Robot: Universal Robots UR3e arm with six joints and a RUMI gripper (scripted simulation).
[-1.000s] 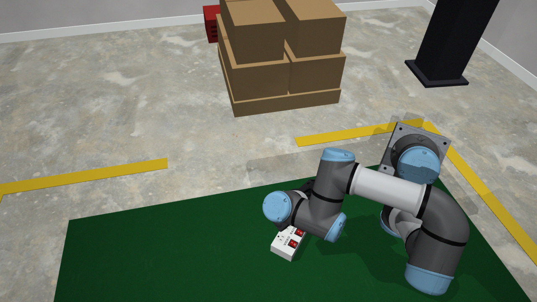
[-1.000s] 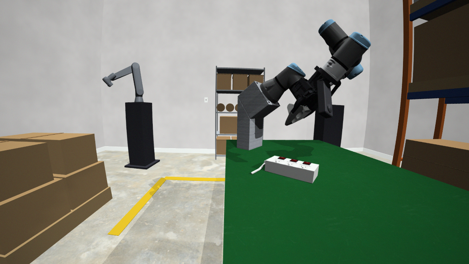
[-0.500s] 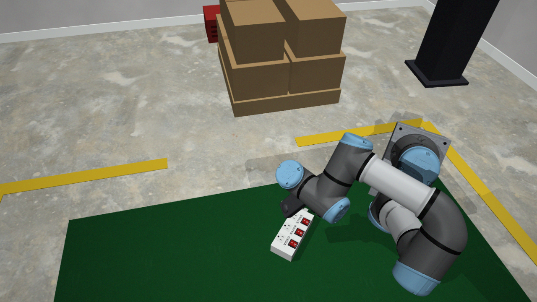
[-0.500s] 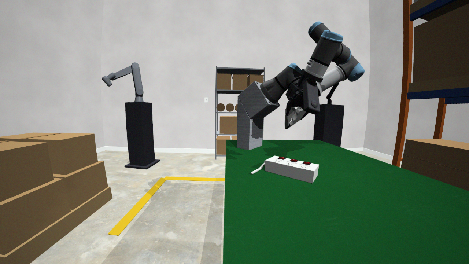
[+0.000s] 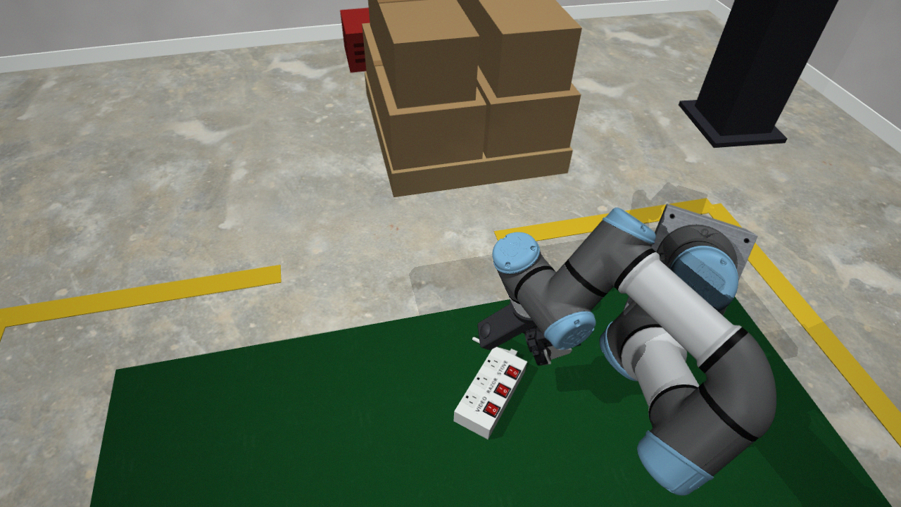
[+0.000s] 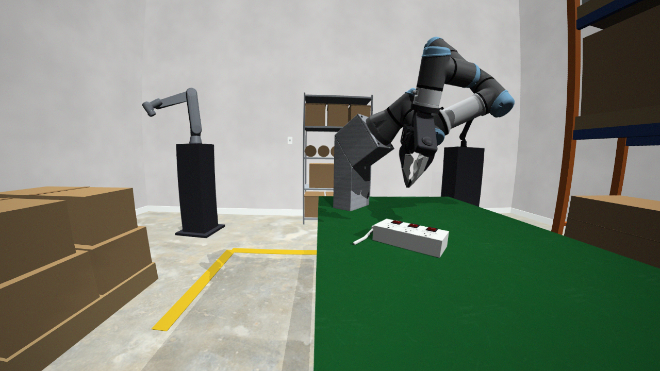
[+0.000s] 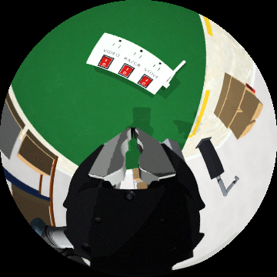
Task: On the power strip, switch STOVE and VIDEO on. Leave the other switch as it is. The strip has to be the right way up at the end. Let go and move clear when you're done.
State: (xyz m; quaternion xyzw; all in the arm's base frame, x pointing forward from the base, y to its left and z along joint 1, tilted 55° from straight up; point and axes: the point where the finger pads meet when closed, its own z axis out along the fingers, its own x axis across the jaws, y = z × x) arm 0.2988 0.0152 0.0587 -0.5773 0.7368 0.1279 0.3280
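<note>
The black two-jaw end effector point(image 6: 409, 183) with silver-grey fingers is seen pressed together with nothing between its jaws, its tips pointed downward and held in the air above the green tabletop point(image 6: 484, 295). It hangs beside the STOVE end of the white rectangular power strip point(image 6: 410, 237), apart from it. The strip lies flat on the tabletop, right way up, with its three red rocker switches facing upward. In the wrist view the labels are read as VIDEO point(image 7: 105, 61), RAZOR point(image 7: 125, 70) and STOVE point(image 7: 145, 81), the STOVE switch being nearest the short white cord stub point(image 7: 178, 68). Whether any switch is on cannot be told. The grey and blue-capped arm point(image 5: 680, 315) is folded back to an angled grey pedestal point(image 6: 351, 184) at the tabletop's far edge. Stacked brown cardboard boxes point(image 5: 466, 94) are seen on the concrete floor beyond.
</note>
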